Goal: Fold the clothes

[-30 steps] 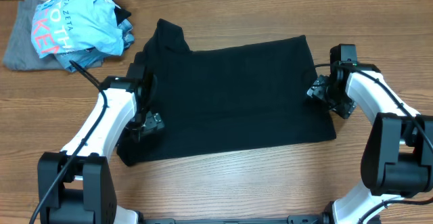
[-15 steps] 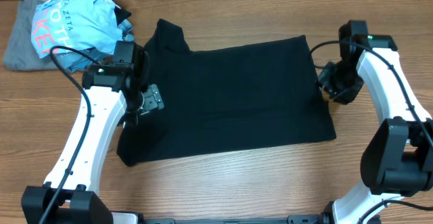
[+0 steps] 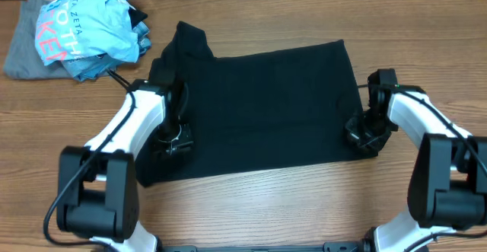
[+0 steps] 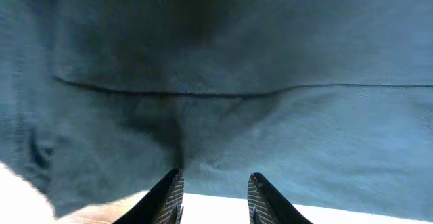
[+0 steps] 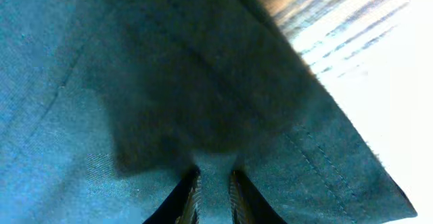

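1. On the table (image 3: 304, 206), the shirt (image 3: 266, 107) lies flat between the two arms. Its long axis runs left to right, with a sleeve at the far left.
2. Near its far-left corner sit a blue shirt (image 3: 91, 27) and a grey garment (image 3: 19, 50). Neither is part of the fold.
3. The left gripper (image 3: 173, 139) is moving just above the near-left part of the shirt. The right gripper (image 3: 361, 136) rests at the near-right corner. Each arm is nearer its own end.
4. Left fingers (image 4: 169, 193): moderately apart, with the near edge of the cloth crossing at the tips. They do not grip it yet.
5. Right fingers (image 5: 188, 197): narrow, still closing over the cloth.
6. Governing relation: from both sets of fingers, the bulk of the shirt lies toward the far edge. The likely move is to lift the near edge and carry it across the short axis, keeping both ends level. A weak left grip would let that end drop.
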{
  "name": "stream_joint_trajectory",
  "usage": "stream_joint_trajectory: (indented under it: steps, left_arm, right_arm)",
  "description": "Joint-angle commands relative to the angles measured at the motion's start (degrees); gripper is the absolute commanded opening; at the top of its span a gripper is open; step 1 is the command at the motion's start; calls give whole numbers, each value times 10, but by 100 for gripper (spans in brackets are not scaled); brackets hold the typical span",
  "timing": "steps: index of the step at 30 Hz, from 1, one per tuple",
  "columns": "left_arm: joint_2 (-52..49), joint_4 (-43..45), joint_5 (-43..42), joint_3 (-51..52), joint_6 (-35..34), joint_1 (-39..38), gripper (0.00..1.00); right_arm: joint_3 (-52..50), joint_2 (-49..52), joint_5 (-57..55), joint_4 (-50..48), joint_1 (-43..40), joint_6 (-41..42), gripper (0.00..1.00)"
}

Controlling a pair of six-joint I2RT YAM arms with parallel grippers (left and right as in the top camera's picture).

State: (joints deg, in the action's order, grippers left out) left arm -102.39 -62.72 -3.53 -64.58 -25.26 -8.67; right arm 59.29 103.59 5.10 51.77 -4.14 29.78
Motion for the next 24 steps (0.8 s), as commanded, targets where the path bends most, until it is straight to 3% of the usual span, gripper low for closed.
stream_joint_trajectory:
  steps: [1, 4, 13, 18, 24]
  left_arm:
    - [-27, 25, -10, 30, 4, -3, 34]
    - [-35, 55, -10, 56, -6, -2, 29]
    - [-36, 27, -8, 91, -45, -1, 24]
    - [-30, -8, -6, 92, -56, -1, 26]
    - [42, -43, -5, 101, -78, -4, 27]
  right_arm:
    - [-62, 29, 0, -35, -1, 65, 15]
    - [-68, 29, 0, -30, -1, 89, 4]
    - [-68, 28, -12, 10, -1, 150, 4]
    - [-68, 16, -25, 32, -1, 167, 4]
    - [-68, -51, -83, 96, -1, 227, 4]
